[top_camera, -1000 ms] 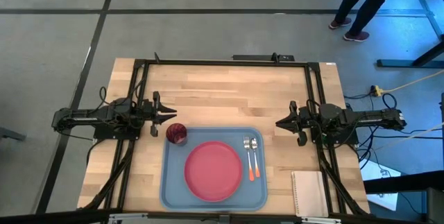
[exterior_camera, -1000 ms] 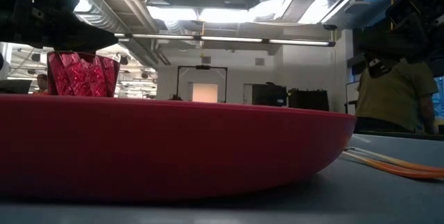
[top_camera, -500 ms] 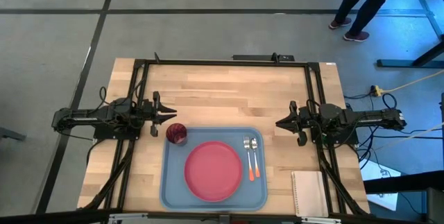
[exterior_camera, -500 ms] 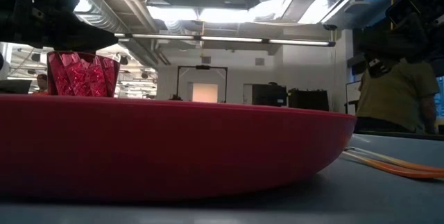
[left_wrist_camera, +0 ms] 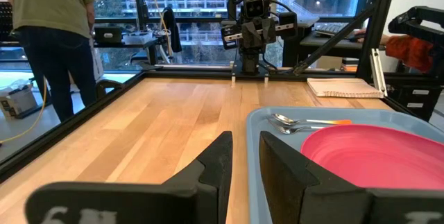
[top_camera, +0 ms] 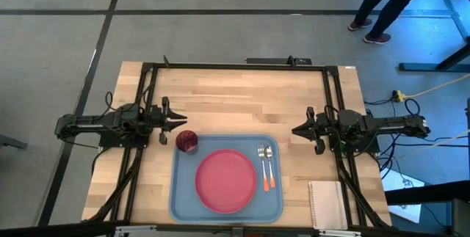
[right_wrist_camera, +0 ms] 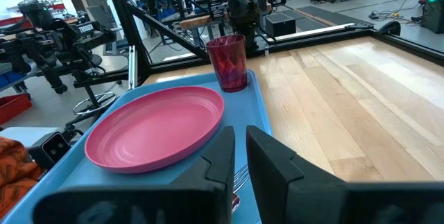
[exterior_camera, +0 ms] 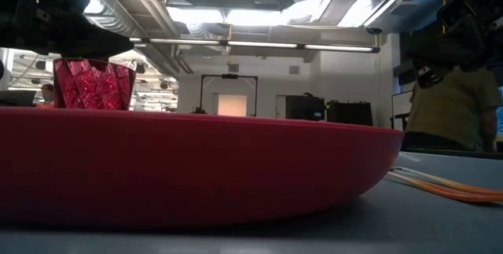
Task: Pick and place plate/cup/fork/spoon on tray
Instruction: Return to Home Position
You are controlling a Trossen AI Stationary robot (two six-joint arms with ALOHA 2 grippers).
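Note:
The light blue tray (top_camera: 181, 193) lies on the table's near half. On it rest the pink-red plate (top_camera: 225, 181), flat at the middle, the dark red cup (top_camera: 186, 141), upright in the far left corner, and the fork (top_camera: 261, 165) and spoon (top_camera: 269, 165), side by side right of the plate with their heads toward the far edge. My left gripper (top_camera: 180, 120) hangs slightly open just beyond the cup, off the tray's far left corner. My right gripper (top_camera: 295, 130) hangs slightly open right of the tray. Both are empty. Plate (right_wrist_camera: 156, 130) and cup (right_wrist_camera: 229, 63) also show in the right wrist view.
A white notepad (top_camera: 325, 204) lies at the table's near right corner. A black frame (top_camera: 235, 66) runs around the table's edges. A person (top_camera: 382, 2) stands on the floor beyond the far right corner. Bare wood (top_camera: 235, 101) spans the far half.

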